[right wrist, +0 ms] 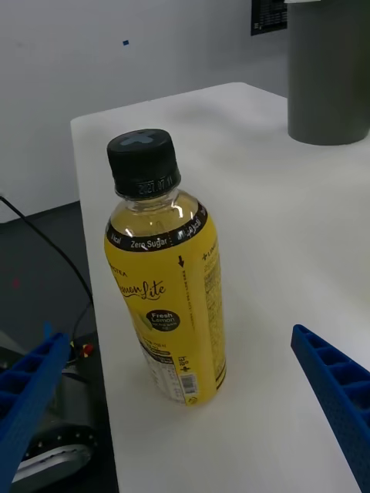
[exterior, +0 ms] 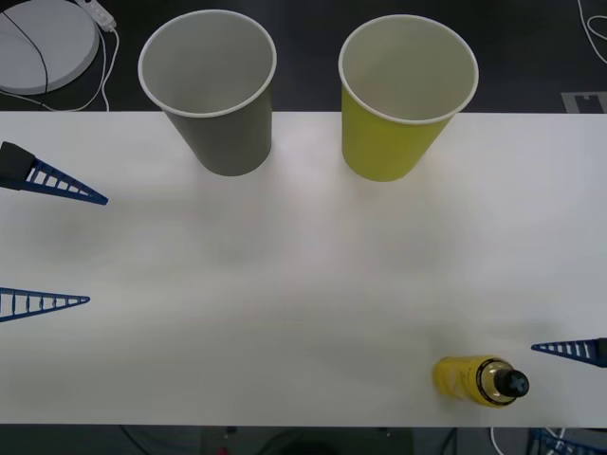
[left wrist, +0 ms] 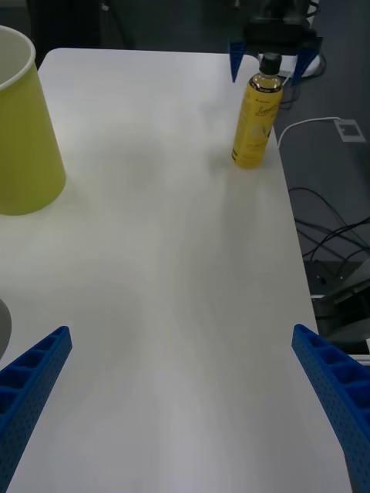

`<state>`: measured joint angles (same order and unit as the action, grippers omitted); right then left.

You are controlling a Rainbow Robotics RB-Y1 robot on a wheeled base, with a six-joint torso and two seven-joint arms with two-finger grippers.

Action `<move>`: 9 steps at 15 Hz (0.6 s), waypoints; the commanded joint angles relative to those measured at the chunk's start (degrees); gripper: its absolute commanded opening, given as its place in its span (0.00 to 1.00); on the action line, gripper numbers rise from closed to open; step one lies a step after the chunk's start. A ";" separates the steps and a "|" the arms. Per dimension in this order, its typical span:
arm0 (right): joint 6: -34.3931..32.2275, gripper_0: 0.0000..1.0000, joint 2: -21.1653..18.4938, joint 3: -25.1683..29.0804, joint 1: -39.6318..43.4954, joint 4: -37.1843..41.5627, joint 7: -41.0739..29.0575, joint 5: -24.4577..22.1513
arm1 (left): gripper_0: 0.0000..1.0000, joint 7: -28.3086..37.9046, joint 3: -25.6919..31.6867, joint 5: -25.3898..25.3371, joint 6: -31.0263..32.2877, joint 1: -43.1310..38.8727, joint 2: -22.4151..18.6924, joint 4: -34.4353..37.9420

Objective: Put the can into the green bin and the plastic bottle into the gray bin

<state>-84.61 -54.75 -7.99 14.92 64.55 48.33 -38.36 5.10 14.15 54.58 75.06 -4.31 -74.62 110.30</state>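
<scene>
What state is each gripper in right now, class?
Left gripper: open, holding nothing, at the table's left edge.
Right gripper: open, fingers just short of the upright plastic bottle, not gripping it.

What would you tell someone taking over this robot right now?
Left gripper: open, idle over the table's left side.
Right gripper: open, beside the plastic bottle, not touching it.
The bottle stands upright near the table's front right edge.
Gray bin and green bin stand at the back, both looking empty.
Done: nothing.
Left: grasp the bottle, drop it in the gray bin. No can spotted.
</scene>
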 commanded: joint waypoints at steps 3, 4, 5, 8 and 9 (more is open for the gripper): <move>0.15 1.00 -0.01 -2.73 -2.17 0.58 2.29 0.03 | 1.00 0.00 0.00 0.00 0.00 0.00 0.00 0.00; 0.67 1.00 -0.01 -3.00 -2.44 0.76 2.56 0.03 | 1.00 0.00 0.00 0.00 0.00 0.00 0.00 0.00; 1.55 1.00 -0.01 -3.44 -2.70 1.11 2.82 0.30 | 1.00 0.00 0.00 0.00 0.00 0.00 0.00 0.00; 3.40 1.00 -0.01 -5.72 -3.58 2.07 3.35 1.44 | 1.00 0.00 0.00 0.00 0.00 0.00 0.00 0.00; 4.01 1.00 -0.01 -7.39 -4.28 2.16 3.70 2.32 | 1.00 0.00 0.00 0.00 0.00 0.00 0.00 0.00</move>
<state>-81.05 -54.75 -14.26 11.10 66.62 51.79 -36.64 5.10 14.15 54.58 75.06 -4.31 -74.62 110.30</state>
